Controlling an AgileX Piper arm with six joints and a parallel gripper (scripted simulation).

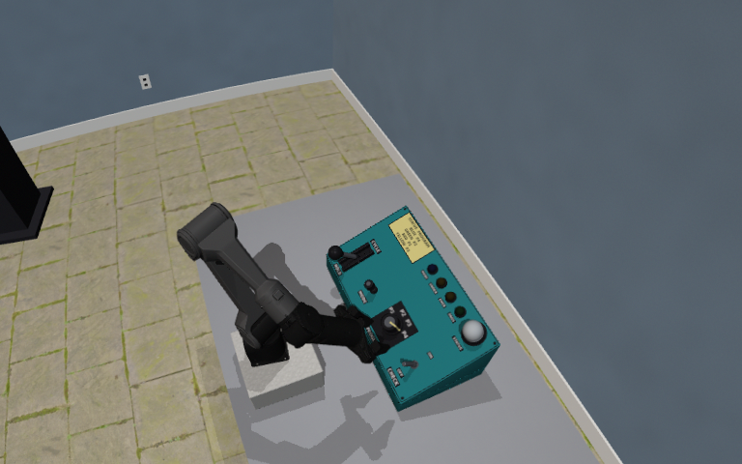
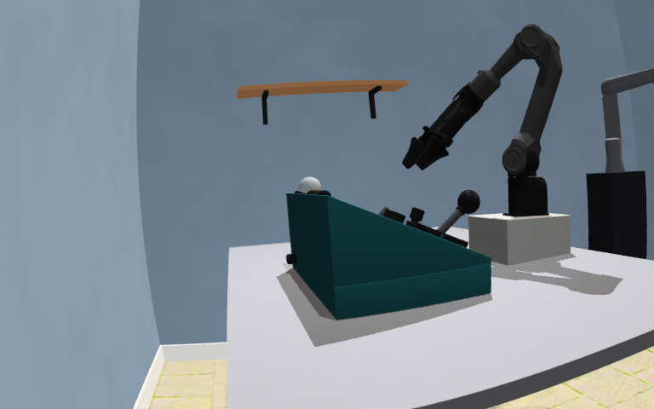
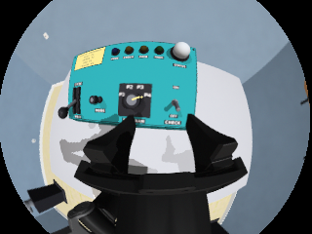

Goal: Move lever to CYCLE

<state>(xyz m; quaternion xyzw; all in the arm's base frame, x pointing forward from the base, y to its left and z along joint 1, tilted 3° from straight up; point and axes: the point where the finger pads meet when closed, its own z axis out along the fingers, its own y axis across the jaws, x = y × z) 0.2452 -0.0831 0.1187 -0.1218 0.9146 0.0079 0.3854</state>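
A teal sloped console (image 1: 432,355) (image 2: 386,250) (image 3: 104,81) stands on the grey table (image 1: 492,426) (image 2: 386,361). Its lever, with a black ball knob (image 1: 334,252) (image 2: 467,199) (image 3: 62,112), sits in a slot (image 1: 361,253) (image 3: 77,100) at the panel's left. The knob leans to the slot end away from the CYCLE label (image 1: 376,245). My gripper (image 1: 367,334) (image 2: 415,164) (image 3: 161,120) is open and empty. It hangs well above the console's low front edge, near the rotary selector (image 1: 392,324) (image 3: 132,99) and to the right of the lever.
The panel also has a small knob (image 1: 371,286) (image 3: 96,100), a toggle (image 1: 409,362) (image 3: 175,104), a row of dark lamps (image 1: 442,282), a white dome button (image 1: 472,331) (image 2: 309,184) (image 3: 182,50) and a yellow label (image 1: 411,237). The arm's pedestal (image 1: 284,377) (image 2: 518,239) stands beside the console. A wall shelf (image 2: 320,88) hangs behind.
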